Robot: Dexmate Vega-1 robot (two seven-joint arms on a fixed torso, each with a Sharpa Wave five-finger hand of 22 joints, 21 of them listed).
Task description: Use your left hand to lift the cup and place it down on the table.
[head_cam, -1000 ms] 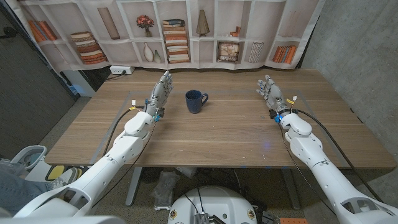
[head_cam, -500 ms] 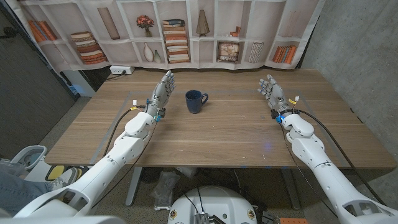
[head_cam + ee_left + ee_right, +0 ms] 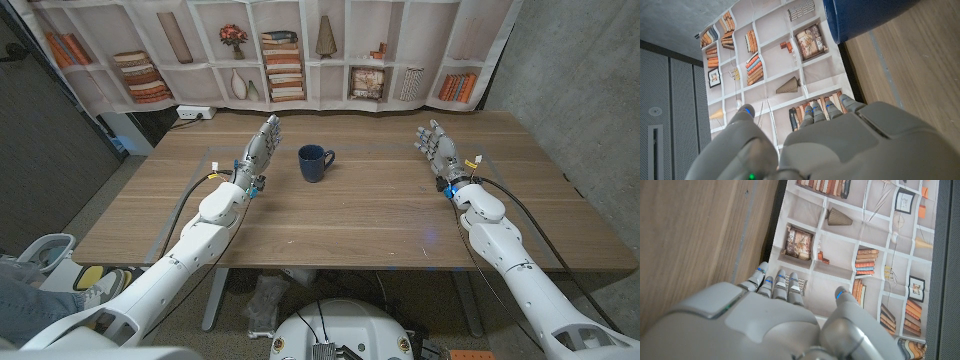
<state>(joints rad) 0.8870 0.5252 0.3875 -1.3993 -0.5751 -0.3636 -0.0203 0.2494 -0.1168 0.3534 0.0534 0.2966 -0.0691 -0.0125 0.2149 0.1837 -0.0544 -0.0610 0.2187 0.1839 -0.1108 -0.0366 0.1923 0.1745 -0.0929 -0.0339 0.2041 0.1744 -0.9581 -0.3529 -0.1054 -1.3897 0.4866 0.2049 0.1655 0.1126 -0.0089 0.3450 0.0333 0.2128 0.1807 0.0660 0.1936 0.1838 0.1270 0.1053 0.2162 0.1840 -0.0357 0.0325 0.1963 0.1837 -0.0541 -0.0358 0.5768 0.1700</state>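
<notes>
A dark blue cup [image 3: 315, 162] stands upright on the wooden table [image 3: 350, 215] at the back middle, its handle toward the robot's right. My left hand [image 3: 260, 146] is held up just left of the cup, fingers stretched out and apart, with a small gap to the cup and nothing in it. The left wrist view looks over the palm side of that hand [image 3: 840, 145], with the cup [image 3: 860, 17] beyond its fingertips. Far off on the right side of the table my right hand [image 3: 436, 148] is raised with spread fingers, holding nothing; its palm side fills the lower right wrist view.
A printed bookshelf backdrop [image 3: 290, 50] hangs along the table's far edge. A concrete wall [image 3: 580, 80] rises to the right. The table's bare wood stretches between the two arms.
The left hand has edged slightly closer to the cup. The cup and the right hand have stayed put.
</notes>
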